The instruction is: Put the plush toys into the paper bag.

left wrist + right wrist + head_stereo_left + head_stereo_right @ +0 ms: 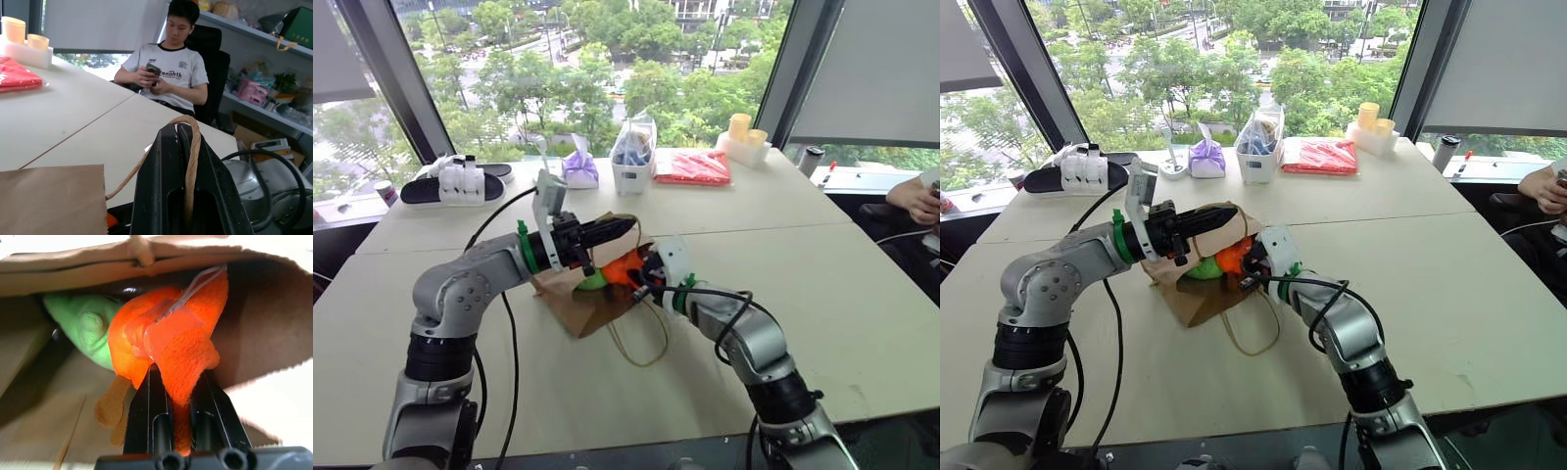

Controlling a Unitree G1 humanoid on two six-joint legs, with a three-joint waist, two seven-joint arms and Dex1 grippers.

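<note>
Two grippers meet at the mouth of the paper bag [570,304], which lies on the table [822,284]. Left gripper [182,128] is pinched tight on the bag's twine handle [191,147], lifting the top flap. Right gripper [178,377] clamps the orange toy [171,333] between its narrow fingers, just inside the opening, and the green toy [83,325] sits right beside it, deeper in the bag
</note>
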